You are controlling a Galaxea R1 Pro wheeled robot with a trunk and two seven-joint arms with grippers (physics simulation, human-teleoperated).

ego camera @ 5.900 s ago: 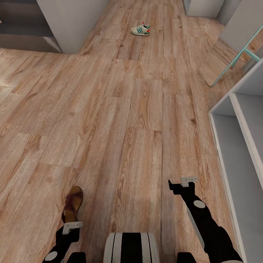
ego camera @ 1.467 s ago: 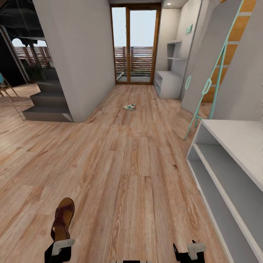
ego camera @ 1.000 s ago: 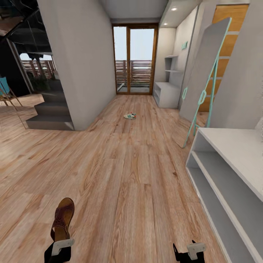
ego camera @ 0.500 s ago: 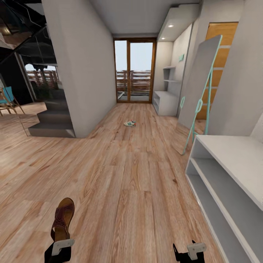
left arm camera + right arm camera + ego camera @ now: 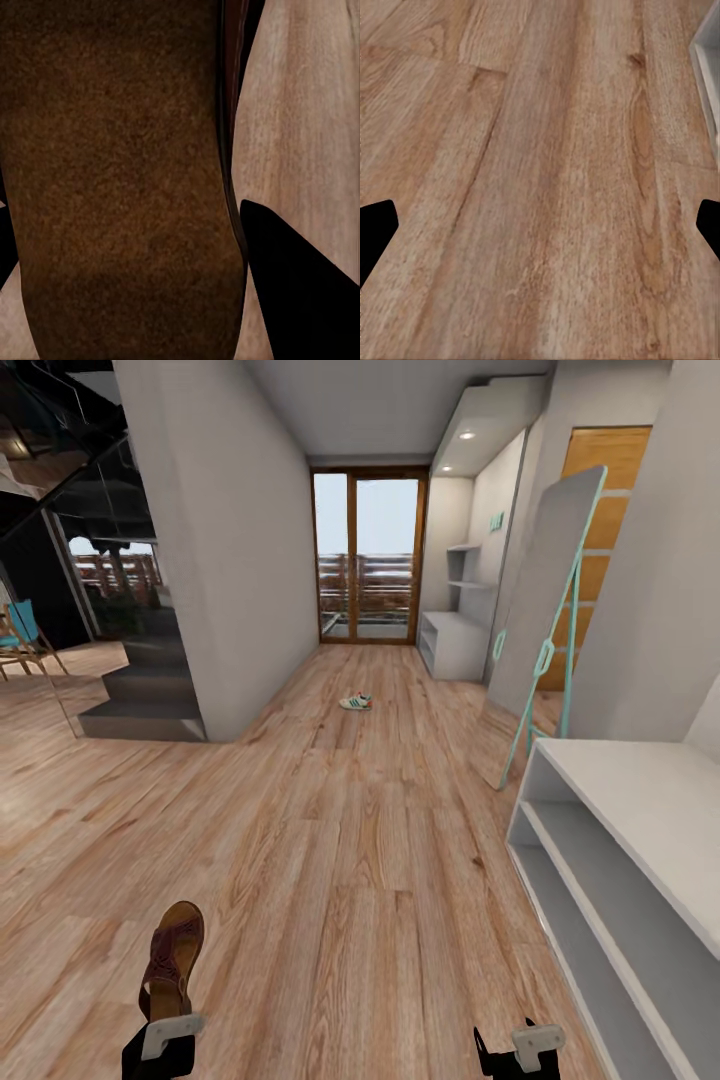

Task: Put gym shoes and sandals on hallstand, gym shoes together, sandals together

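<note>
One dark brown sandal (image 5: 172,957) sticks out ahead of my left gripper (image 5: 166,1036) low in the head view, toe pointing away. In the left wrist view its dark brown footbed (image 5: 120,172) sits between the dark fingers (image 5: 300,300), so that gripper is shut on it. My right gripper (image 5: 520,1048) is open over bare corridor floor (image 5: 547,112), with its fingertips (image 5: 375,229) far apart and nothing between them. One white gym shoe (image 5: 355,702) lies on the floor far down the corridor. The pale grey hallstand (image 5: 452,643) stands at the far right by the glass door, with mint letters (image 5: 497,520) above it.
A white two-shelf bench (image 5: 640,790) runs along my near right. A tall grey panel with a teal frame (image 5: 545,620) leans on the right wall beyond it. A grey wall corner (image 5: 225,560) and dark steps (image 5: 140,705) are on the left.
The head camera has tilted up, so the floor view has given way to the whole corridor. Both grippers and the held sandal sit lower in the picture.
</note>
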